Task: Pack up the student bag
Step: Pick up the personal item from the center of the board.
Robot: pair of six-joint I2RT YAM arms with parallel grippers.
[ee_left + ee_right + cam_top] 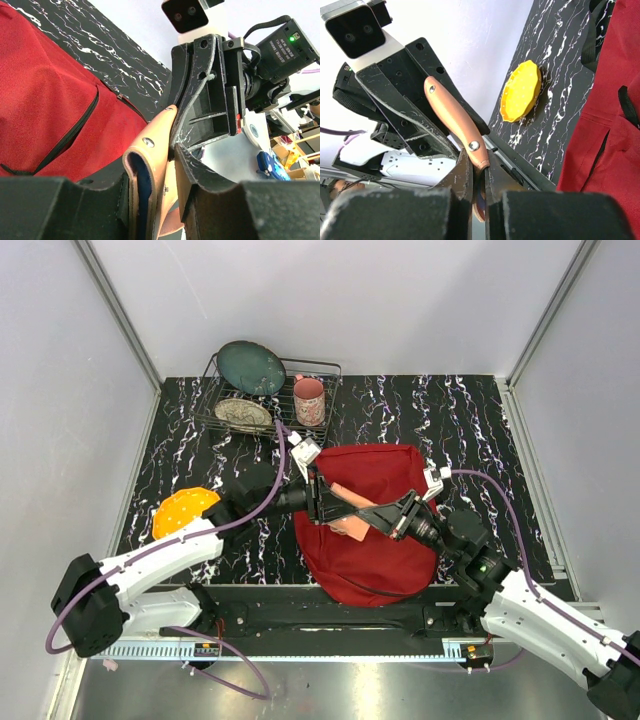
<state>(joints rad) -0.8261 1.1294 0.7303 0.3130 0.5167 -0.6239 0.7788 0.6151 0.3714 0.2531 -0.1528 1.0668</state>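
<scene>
Black marbled table (480, 430) across the whole work area, with grey walls around.

On it, at the middle of the near edge between the two arms, the student bag (370, 560): dark-red fabric, lying flat, with a black zip line and black strap showing in the left wrist view (45, 100) and in the right wrist view (615, 150).

Over the left half of the bag, both grippers brought tip to tip. Left gripper (152, 200) reaching in from the left, fingers closing around a peach-tan riveted item (150, 150), not yet clamped on it as far as can be seen. Right gripper (477, 200) reaching in from the right, fingers pressed together on the other end of the same item (452, 117). Seen from above, left gripper (330, 498) and right gripper (372, 508) almost touching, with a bit of the item (348, 526) below them. Blue on the inner side of the item; cannot tell what kind of thing.

At the far left of the table, a wire rack (283, 405). Inside, a dark green plate (252, 367) leaning upright, a patterned plate (243, 413) lying flat, and a pink mug (309, 400) standing at the right end.

Near the left edge, well apart from the bag, a yellow many-sided plate (183, 510), also seen from the right wrist (521, 91).
</scene>
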